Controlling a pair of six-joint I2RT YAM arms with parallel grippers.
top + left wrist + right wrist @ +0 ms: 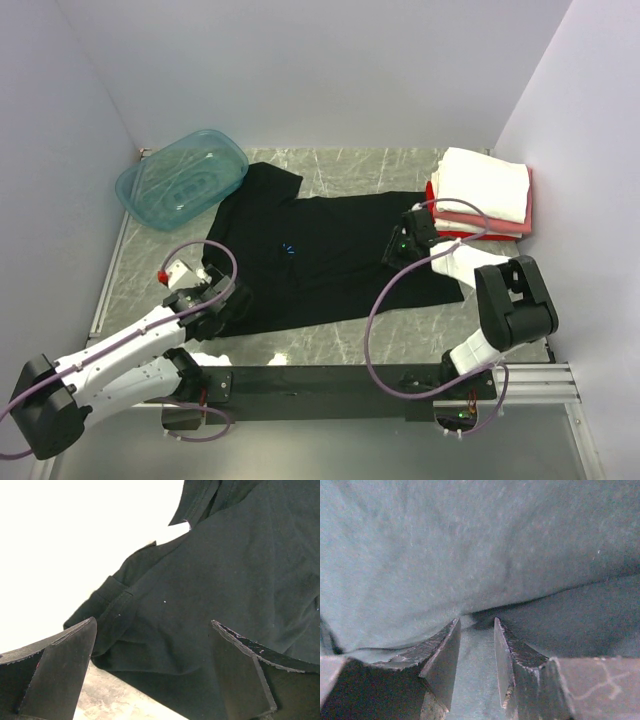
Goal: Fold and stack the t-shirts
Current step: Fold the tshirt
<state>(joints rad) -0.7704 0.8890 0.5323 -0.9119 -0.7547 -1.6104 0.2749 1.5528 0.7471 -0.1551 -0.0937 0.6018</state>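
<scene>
Left jaws wide, empty over the black t-shirt (330, 250) — right jaws half-shut against it, hold unclear.

Soft, even light from overhead fills the top view, leaving only faint shadows under the arms (130, 350). The black t-shirt (330, 265) swallows most of its own fold detail. In the left wrist view the upper left is blown out to blank white, and the left gripper (155, 675) looks dark and slightly soft. The right wrist view is dim and grainy, its cloth washed grey-green, the right gripper (476, 630) blurred
</scene>
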